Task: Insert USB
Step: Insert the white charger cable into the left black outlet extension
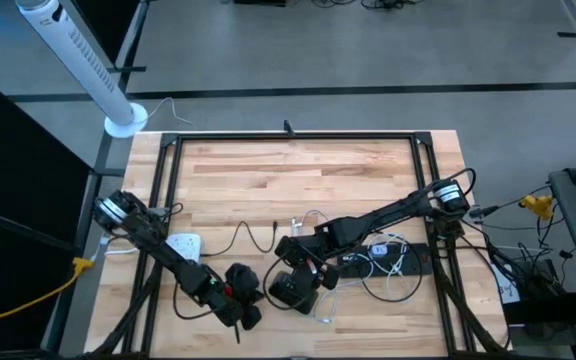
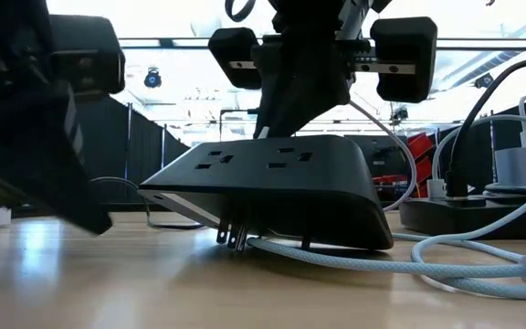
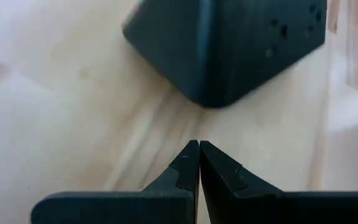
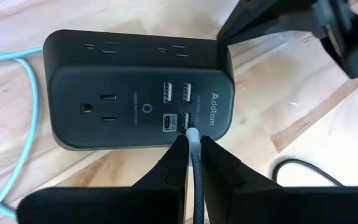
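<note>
A black outlet block (image 4: 138,87) with USB ports on its face lies near the table's front middle (image 1: 290,292). In the low view it sits tilted, on its plug prongs (image 2: 234,238) and a pale braided cable (image 2: 382,260). My right gripper (image 4: 192,144) hangs over the block from above, shut on a dark braided USB cable with a silver plug (image 4: 191,134). My left gripper (image 3: 199,146) is shut with nothing in it. It stands just short of the block's corner (image 3: 219,93), on the block's left side (image 1: 243,300). My right gripper pinches the dark braided cable (image 4: 195,163) between its two fingers, just behind the silver plug. The fingers slant down from above and lie along the cable. The plug's tip meets the lower right USB port (image 4: 187,120) on the block's face; how far in it is, I cannot tell.
A black power strip (image 1: 398,262) with white plugs and looped cables lies at the right. A white adapter (image 1: 183,245) and a thin black cable (image 1: 248,235) lie left of centre. A white tower fan (image 1: 78,60) stands off the far left corner. Bare wood fills the far half.
</note>
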`<state>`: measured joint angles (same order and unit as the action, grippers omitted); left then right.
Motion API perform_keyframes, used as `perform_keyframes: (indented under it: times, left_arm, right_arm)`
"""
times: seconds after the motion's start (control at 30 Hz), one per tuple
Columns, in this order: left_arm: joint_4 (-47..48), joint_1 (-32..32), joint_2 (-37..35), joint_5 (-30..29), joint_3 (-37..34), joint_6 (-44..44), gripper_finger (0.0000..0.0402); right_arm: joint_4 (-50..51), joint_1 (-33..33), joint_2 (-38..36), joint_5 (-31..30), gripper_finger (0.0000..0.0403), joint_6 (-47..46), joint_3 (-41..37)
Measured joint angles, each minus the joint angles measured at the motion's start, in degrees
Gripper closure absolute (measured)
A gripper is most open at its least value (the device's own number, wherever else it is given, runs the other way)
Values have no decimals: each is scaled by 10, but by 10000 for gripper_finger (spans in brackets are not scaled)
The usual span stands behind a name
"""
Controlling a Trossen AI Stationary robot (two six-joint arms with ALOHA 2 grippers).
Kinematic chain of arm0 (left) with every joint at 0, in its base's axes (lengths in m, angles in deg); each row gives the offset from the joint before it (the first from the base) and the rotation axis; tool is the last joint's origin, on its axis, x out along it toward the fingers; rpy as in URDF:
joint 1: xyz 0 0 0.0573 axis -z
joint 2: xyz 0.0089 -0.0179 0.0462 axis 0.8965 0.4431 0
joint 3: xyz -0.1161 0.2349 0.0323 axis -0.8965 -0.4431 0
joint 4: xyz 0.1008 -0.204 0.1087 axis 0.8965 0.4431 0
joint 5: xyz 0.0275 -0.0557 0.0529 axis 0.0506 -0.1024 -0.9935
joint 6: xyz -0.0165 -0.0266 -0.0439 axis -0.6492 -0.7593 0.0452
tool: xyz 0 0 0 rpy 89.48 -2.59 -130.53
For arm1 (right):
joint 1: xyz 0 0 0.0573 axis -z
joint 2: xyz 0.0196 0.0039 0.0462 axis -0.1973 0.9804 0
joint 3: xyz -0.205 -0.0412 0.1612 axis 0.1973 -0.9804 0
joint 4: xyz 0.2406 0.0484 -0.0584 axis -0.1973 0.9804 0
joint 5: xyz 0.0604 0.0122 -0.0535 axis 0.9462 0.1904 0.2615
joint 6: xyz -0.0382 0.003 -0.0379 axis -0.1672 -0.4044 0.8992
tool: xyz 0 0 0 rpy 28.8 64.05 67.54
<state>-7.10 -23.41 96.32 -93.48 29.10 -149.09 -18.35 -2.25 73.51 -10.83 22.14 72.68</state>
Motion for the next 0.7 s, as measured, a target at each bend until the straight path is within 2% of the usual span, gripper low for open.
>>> perform_keyframes:
  times: [0.17, 0.43, 0.7]
  left_arm:
    - [-32, -2, 30, -7, 0, 2, 402]
    - [-63, -8, 46, -101, -1, 45, 402]
    - [-86, -19, 46, -102, -1, 77, 402]
  right_arm:
    - [0, 0, 0, 5, 390, 5, 0]
    - [-1, 0, 0, 20, 390, 6, 0]
    - [-13, 0, 0, 20, 390, 4, 0]
